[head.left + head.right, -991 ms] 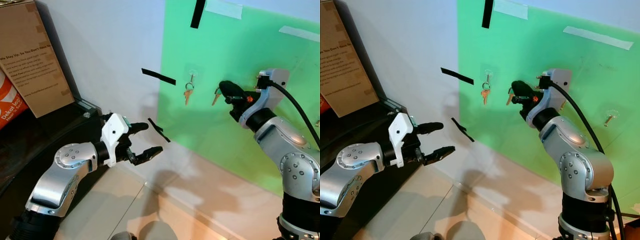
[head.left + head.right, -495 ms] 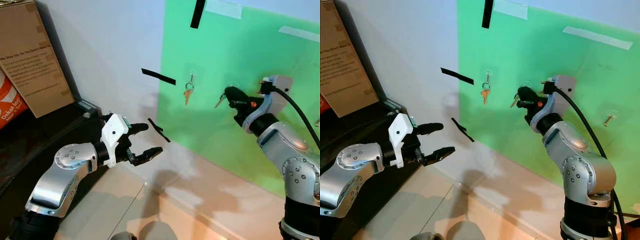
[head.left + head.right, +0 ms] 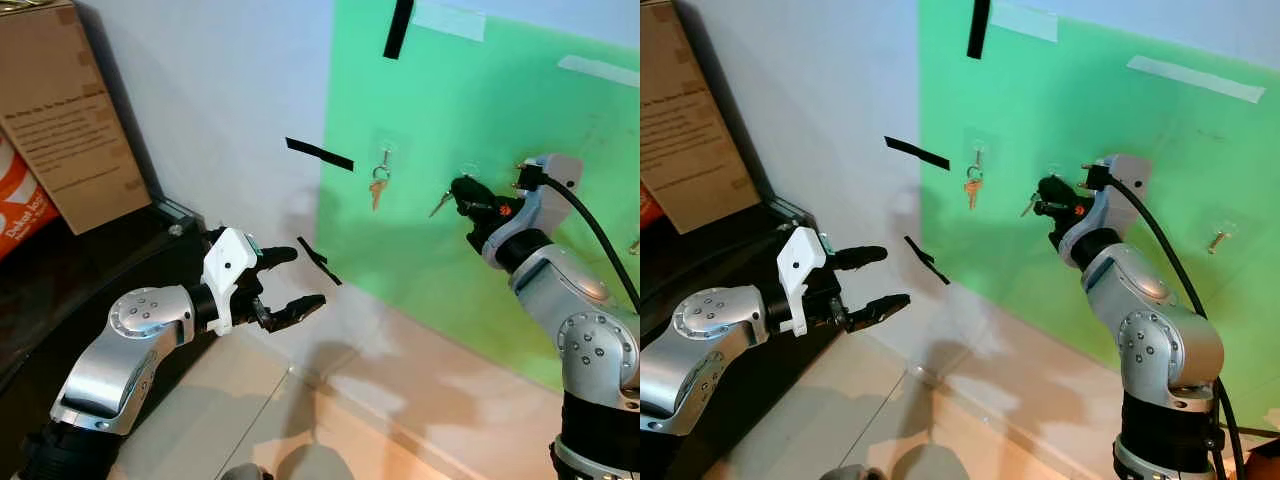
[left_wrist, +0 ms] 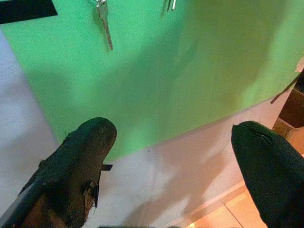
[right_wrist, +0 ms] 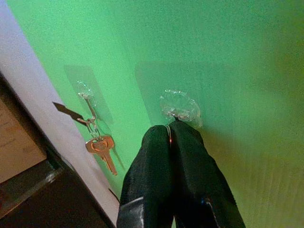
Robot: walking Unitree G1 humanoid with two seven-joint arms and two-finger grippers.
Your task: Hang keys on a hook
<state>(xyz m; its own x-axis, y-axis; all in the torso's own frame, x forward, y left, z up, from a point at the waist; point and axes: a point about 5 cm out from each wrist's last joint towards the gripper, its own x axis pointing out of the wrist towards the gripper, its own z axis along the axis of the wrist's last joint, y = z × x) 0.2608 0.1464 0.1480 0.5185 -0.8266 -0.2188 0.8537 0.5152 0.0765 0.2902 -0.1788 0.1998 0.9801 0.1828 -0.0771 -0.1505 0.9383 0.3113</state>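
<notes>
Up at the green board [image 3: 480, 120], right gripper [image 3: 461, 192] jaws pinching key ring [image 5: 167, 129], arm outstretched.

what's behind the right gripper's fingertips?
A clear stick-on hook on the green board, right at the tips of the right gripper. A key hangs out beside the fingers, which are shut on its ring. Whether the ring is over the hook is hidden.

Green board [image 3: 500, 250]: we found open wall face between the hung key [image 3: 377, 188] and the right claw [image 3: 462, 192], pressed shut at its clear hook [image 5: 179, 107]. Left claw [image 3: 290, 280] stood low, well apart, unobstructed.
</notes>
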